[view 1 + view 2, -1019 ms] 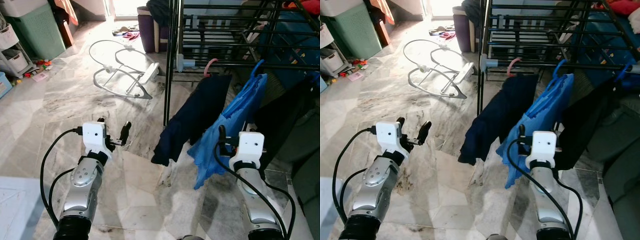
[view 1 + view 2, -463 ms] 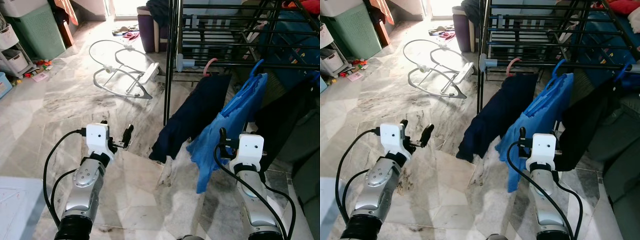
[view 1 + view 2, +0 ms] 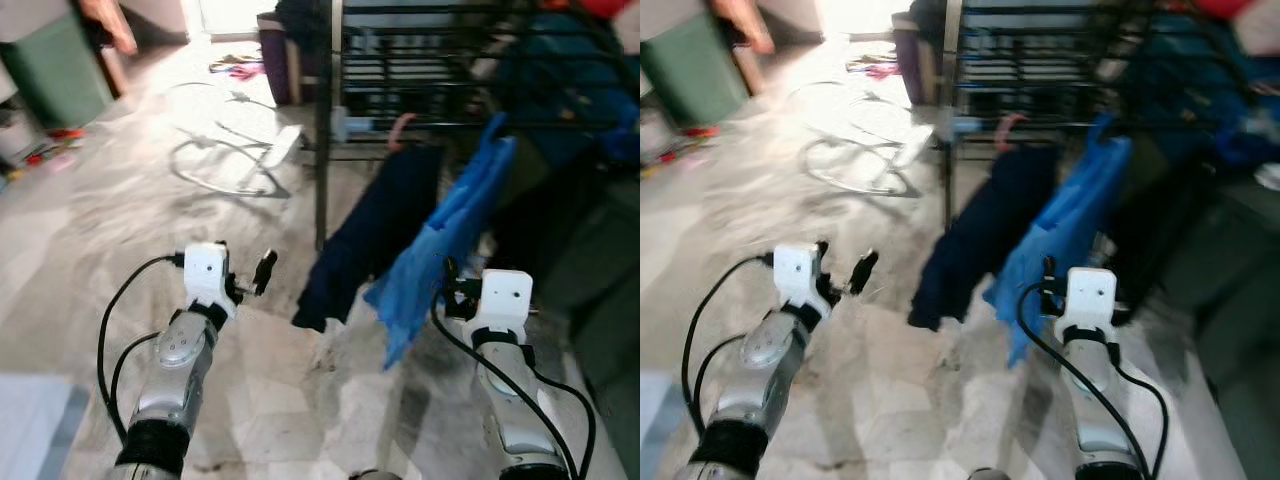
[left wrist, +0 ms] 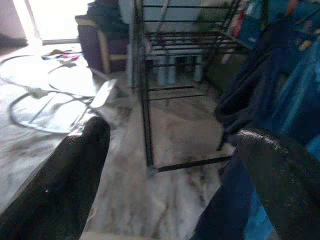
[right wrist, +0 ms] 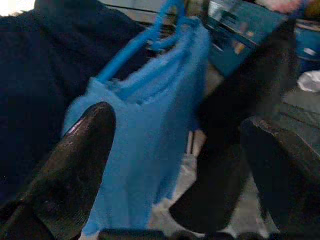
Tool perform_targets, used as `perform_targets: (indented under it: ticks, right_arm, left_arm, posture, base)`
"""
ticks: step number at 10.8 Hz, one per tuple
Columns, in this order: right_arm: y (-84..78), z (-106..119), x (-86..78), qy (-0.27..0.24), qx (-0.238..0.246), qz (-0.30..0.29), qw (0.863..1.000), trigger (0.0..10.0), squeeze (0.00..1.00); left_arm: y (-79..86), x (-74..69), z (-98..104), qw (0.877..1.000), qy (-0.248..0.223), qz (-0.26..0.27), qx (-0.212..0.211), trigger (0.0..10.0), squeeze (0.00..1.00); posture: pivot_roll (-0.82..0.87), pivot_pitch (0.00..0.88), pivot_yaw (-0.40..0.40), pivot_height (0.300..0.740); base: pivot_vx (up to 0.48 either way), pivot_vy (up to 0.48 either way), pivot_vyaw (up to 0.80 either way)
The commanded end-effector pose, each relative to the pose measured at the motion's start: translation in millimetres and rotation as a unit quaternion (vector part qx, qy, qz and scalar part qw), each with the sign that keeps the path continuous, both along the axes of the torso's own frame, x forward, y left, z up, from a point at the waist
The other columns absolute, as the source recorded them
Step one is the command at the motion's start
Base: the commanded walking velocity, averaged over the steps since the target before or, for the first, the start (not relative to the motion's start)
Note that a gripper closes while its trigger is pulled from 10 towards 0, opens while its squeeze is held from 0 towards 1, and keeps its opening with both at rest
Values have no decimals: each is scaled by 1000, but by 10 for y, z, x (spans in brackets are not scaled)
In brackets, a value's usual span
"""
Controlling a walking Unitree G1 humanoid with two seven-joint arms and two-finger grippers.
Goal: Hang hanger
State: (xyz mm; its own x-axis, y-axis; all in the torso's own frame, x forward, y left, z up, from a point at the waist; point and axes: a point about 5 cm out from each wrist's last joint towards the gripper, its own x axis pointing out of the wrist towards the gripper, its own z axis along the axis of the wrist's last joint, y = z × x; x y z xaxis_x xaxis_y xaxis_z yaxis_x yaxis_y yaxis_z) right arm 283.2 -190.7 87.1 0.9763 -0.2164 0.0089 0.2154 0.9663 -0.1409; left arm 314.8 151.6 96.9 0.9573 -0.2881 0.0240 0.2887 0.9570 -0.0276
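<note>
- My right tool (image 5: 175,165) is spread apart, empty, just short of the blue shirt (image 3: 445,235).
- Its blue hanger (image 5: 142,37) hooks the rack (image 3: 430,125) at 12 o'clock.
- My left tool (image 3: 245,275) is apart too, over the floor (image 3: 120,210).

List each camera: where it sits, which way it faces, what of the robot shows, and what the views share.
Left and right eye views: head, looking down at the marble floor; both arms, left gripper.
Left wrist view: left wrist, facing the black drying rack, fingers apart.
Right wrist view: right wrist, facing the blue garment on its blue hanger, fingers apart.
Shared: blue garment, dark garment, rack.
</note>
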Motion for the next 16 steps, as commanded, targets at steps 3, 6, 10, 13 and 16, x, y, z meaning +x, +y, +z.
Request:
perform_targets:
  ticks: [3, 6, 10, 13, 16]
  right_arm:
    - [-24, 13, -64, -3, -5, -12, 1000, 10000, 0]
    - [-24, -29, -111, 5, -3, -21, 1000, 10000, 0]
    - [-9, 11, -30, -1, -9, -12, 1000, 10000, 0]
    - [-6, 0, -19, 2, -13, -7, 1000, 10000, 0]
    - [-16, 14, -12, -1, -15, -9, 1000, 10000, 0]
  left_arm:
    - [-48, -8, -21, 1000, 5, -25, -1, 10000, 0]
    - [-86, -16, -14, 999, 2, -40, -3, 10000, 0]
    - [-79, -39, -25, 999, 0, -37, -6, 10000, 0]
    - [-143, -68, -50, 999, 2, -41, -10, 10000, 0]
    - [-167, -85, -93, 999, 10, -48, -7, 10000, 0]
  posture:
    - [-324, 103, 74, 740]
    - [-325, 105, 81, 740]
    - [-311, 91, 69, 740]
    - [-304, 91, 62, 740]
    - [-320, 90, 67, 740]
  base:
    - [0, 0, -213]
    - [0, 0, -194]
    - [0, 0, -344]
    - [0, 0, 0]
    - [0, 0, 0]
